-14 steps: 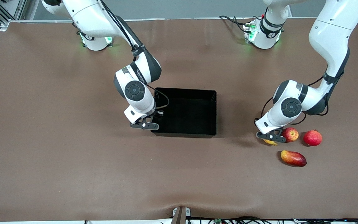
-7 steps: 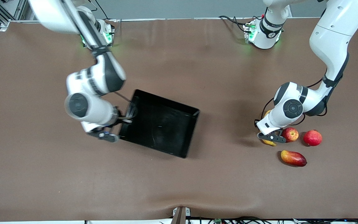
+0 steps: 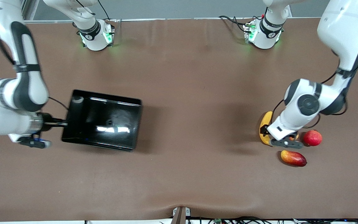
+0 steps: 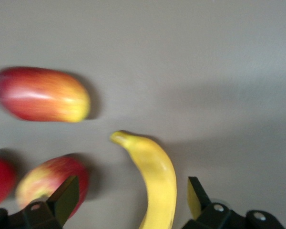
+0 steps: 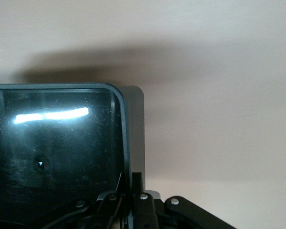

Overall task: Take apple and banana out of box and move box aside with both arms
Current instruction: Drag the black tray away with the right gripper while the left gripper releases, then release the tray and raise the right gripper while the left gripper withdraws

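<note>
The black tray, the box [image 3: 104, 109], hangs in my right gripper [image 3: 63, 123] over the right arm's end of the table, glare on its floor. In the right wrist view the gripper [image 5: 136, 188] is shut on the tray's wall [image 5: 132, 133]. My left gripper [image 3: 286, 142] is low over the fruits. It is open, with the yellow banana [image 4: 157, 183] between its fingers [image 4: 66, 195] and the streaked apple [image 4: 45, 183] below one finger. In the front view the banana [image 3: 263, 129] lies beside the gripper, which mostly hides the apple [image 3: 295, 136].
A red pomegranate [image 3: 312, 137] lies beside the apple, toward the left arm's end. An oval red-orange mango [image 3: 293, 158] lies nearer the front camera; it also shows in the left wrist view [image 4: 40, 94]. Brown table cover [image 3: 197, 93].
My right arm has swung the tray from the table's middle toward the right arm's end. My left gripper has shifted over the fruits, uncovering more of the banana and covering the apple.
</note>
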Controlling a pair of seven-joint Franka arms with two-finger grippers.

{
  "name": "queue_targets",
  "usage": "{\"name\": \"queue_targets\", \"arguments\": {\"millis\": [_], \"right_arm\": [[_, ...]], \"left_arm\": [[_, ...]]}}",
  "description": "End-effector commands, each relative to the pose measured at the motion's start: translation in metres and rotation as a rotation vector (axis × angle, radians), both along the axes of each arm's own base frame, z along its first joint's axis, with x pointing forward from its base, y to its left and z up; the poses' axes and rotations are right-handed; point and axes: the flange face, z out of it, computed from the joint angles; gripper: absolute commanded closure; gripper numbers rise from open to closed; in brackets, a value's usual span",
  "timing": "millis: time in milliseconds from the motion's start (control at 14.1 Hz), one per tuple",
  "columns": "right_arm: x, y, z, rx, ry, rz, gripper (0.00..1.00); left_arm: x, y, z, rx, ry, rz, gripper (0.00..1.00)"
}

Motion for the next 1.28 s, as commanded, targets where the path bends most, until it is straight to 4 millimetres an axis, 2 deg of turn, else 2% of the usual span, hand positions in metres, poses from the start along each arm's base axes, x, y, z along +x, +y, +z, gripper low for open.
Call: {"name": "queue_targets", "arguments": {"millis": [0, 142, 285, 356, 498, 569, 711, 782, 854, 925, 996, 1067, 1209], "right_arm": [[-0.010, -0.065, -0.004, 0.007, -0.020, 0.073, 1.00], [-0.015, -0.107, -0.017, 0.000, -0.040, 0.083, 1.00], [-0.021, -0.144, -0.042, -0.009, -0.061, 0.084, 1.00], [-0.026, -0.163, -0.057, -0.001, -0.069, 0.104, 1.00], [-0.034, -0.191, -0.088, 0.008, -0.079, 0.118, 1.00], [-0.038, -0.198, -0.101, 0.017, -0.072, 0.105, 1.00], [-0.040, -0.201, -0.110, 0.020, -0.069, 0.095, 0.99], [-0.039, -0.201, -0.110, 0.021, -0.068, 0.095, 0.82], [-0.039, -0.200, -0.110, 0.022, -0.065, 0.094, 0.05], [-0.038, -0.202, -0.106, 0.022, -0.068, 0.094, 0.00], [-0.035, -0.196, -0.096, 0.027, -0.065, 0.103, 0.00], [-0.030, -0.191, -0.076, 0.038, -0.055, 0.115, 0.00], [-0.016, -0.178, -0.028, 0.067, -0.029, 0.146, 0.00]], "left_arm": [[0.002, 0.004, 0.110, 0.030, 0.019, 0.088, 0.00], [0.010, 0.018, 0.180, 0.074, 0.053, 0.128, 0.00], [0.008, 0.031, 0.227, 0.081, 0.050, 0.163, 0.00], [0.001, 0.033, 0.243, 0.085, 0.055, 0.173, 0.00], [-0.027, 0.028, 0.287, 0.094, 0.045, 0.189, 0.00], [-0.043, 0.027, 0.313, 0.105, 0.013, 0.195, 0.00], [-0.059, 0.024, 0.331, 0.108, 0.020, 0.187, 0.00], [-0.068, 0.021, 0.345, 0.099, 0.002, 0.189, 0.00], [-0.077, 0.019, 0.353, 0.076, -0.001, 0.191, 0.00], [-0.089, 0.018, 0.357, 0.057, 0.020, 0.198, 0.00], [-0.100, 0.018, 0.361, 0.058, 0.028, 0.204, 0.00], [-0.111, 0.017, 0.364, 0.066, 0.028, 0.205, 0.00], [-0.126, 0.032, 0.370, 0.009, 0.063, 0.238, 0.00]]}}
